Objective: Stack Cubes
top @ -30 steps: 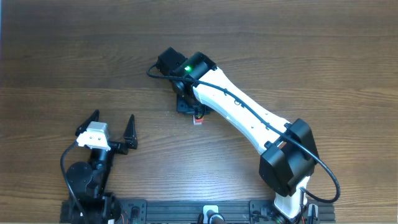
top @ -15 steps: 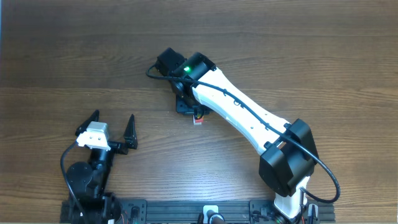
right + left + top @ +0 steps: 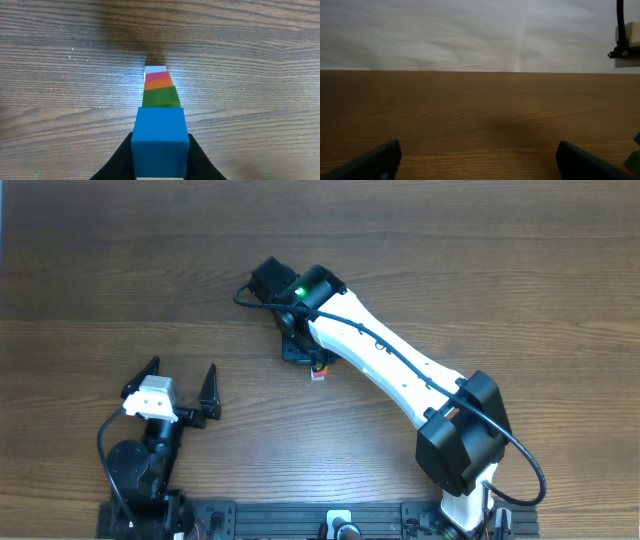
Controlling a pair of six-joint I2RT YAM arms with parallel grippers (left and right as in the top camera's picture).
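Cubes are being kept in one stack on the tabletop, close to the middle of the top view, where a red and white sliver is being shown under the right arm. From the right wrist, five colours are being seen: white lowest, then pink, orange and green, with the blue cube uppermost. The blue cube is being gripped on two opposite sides by the dark fingers of the right gripper. It is being held directly over the green one, but whether the two are touching cannot be told. The right arm is being extended from its base at 4 o'clock of the stack. The left gripper is being held at 9 o'clock of the stack, well apart from it. Its fingers are being kept spread wide, with nothing between them.
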